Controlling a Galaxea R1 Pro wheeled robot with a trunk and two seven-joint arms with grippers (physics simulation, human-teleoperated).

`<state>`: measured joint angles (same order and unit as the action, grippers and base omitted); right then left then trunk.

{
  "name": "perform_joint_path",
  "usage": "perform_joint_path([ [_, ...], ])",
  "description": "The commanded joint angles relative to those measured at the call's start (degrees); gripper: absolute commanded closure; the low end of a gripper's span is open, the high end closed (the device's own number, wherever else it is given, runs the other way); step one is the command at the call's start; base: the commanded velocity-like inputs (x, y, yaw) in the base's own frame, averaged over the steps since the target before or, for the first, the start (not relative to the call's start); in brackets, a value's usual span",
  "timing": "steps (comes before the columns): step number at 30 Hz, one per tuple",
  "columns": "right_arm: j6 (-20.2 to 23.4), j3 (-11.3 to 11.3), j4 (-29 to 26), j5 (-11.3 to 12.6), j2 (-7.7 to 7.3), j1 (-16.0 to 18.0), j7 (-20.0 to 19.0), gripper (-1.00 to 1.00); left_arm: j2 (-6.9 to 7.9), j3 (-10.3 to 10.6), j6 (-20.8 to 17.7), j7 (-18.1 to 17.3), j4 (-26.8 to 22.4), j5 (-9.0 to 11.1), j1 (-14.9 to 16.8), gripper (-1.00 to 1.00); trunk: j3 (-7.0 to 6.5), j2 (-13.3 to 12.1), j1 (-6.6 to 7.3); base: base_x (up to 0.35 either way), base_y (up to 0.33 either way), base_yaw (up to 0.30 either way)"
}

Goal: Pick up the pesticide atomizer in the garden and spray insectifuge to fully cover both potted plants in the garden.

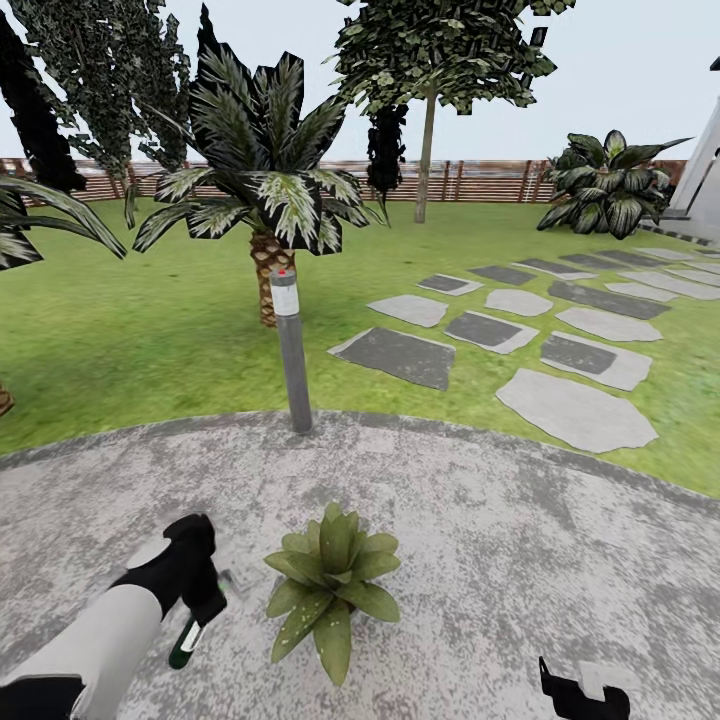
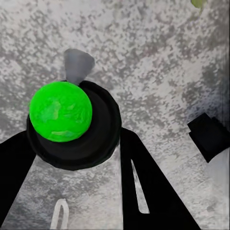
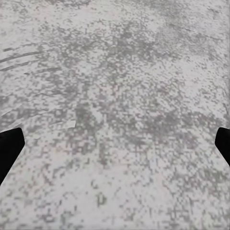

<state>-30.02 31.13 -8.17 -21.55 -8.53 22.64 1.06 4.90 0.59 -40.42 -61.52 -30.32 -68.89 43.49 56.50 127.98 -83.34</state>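
My left gripper (image 1: pixel 205 598) hangs low over the round stone patio (image 1: pixel 480 520), shut on the pesticide atomizer (image 1: pixel 186 643), a slim dark green bottle with a white label. In the left wrist view the atomizer (image 2: pixel 60 111) shows end-on between the black fingers (image 2: pixel 143 187). One potted plant (image 1: pixel 330 585), a low rosette of speckled green leaves, sits just right of the bottle, a short gap apart. The other potted plant is out of view. At the bottom right my right gripper (image 1: pixel 585 692) hovers over bare patio, and its wrist view shows that gripper (image 3: pixel 115 146) open with nothing between the fingertips.
A tall grey bollard lamp (image 1: pixel 291 350) stands at the patio's far edge, with a palm (image 1: pixel 262 200) behind it on the lawn. Grey stepping stones (image 1: pixel 520 340) lead off to the right. A slatted wooden fence (image 1: pixel 470 180) closes the back.
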Motion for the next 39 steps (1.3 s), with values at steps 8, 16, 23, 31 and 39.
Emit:
perform_joint_path([
  [8,-0.2,0.4,0.1,-0.6,0.0,0.0,0.2,-1.0,-2.2,-2.4,-0.6,0.1,-3.2,-1.0,0.4,1.0,0.05,0.0,0.01,0.0,0.0,0.0],
  [16,-0.2,0.4,0.1,-0.6,0.0,0.0,0.2,-1.0,-0.08,-2.7,0.1,1.1,0.9,-0.8,-1.7,1.0,0.05,0.0,0.01,0.0,0.0,0.0],
  [23,-0.2,0.4,0.1,-0.6,0.0,0.0,0.1,-1.0,0.08,-2.9,-0.3,2.4,0.3,-0.4,-1.4,1.0,0.05,0.0,0.01,0.0,0.0,0.0],
  [31,-0.2,0.4,0.1,-0.6,0.0,0.0,0.1,-1.0,-0.98,-2.7,-0.9,1.8,-0.8,-0.9,4.7,1.0,0.05,0.0,0.01,0.0,0.0,0.0],
  [39,-0.2,0.4,0.1,-0.6,0.0,0.0,0.2,-1.0,-1.72,-2.4,-0.8,1.8,-0.8,-1.2,7.1,1.0,0.05,0.0,0.01,0.0,0.0,0.0],
])
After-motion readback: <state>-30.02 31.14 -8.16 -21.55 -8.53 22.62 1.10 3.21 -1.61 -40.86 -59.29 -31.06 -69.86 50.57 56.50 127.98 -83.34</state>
